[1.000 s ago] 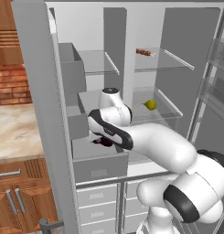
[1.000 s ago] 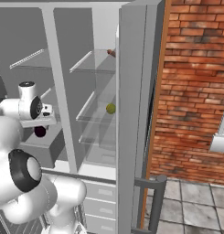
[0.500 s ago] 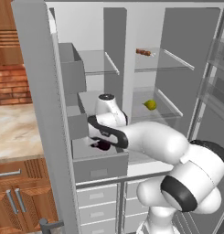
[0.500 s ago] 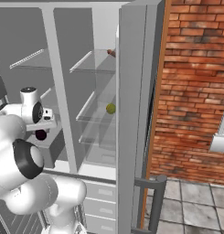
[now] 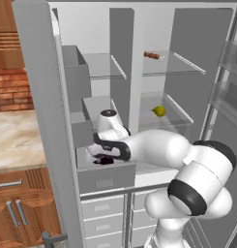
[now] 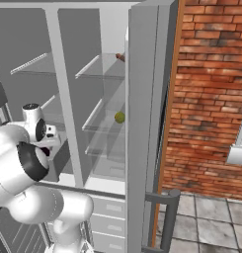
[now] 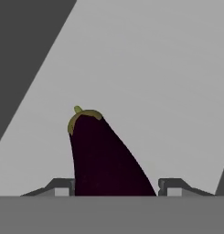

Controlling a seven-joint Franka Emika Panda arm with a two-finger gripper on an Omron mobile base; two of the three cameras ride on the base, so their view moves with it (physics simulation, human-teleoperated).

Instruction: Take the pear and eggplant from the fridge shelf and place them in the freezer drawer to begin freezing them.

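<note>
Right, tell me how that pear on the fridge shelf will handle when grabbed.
The pear looks small and roundish, so it would probably roll if nudged on the smooth glass shelf. Its smooth skin may slip between narrow fingers. It seems rigid and likely light.

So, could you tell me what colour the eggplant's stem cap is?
Yellowish green on the eggplant, clearest in the hand view.

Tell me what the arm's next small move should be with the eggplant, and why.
Probably open the fingers and let go. In the hand view the eggplant sits clamped between them over a plain grey floor, and in the left base view the hand is down inside the freezer drawer. The pear still waits on its fridge shelf, so releasing frees the arm to fetch it.
</note>
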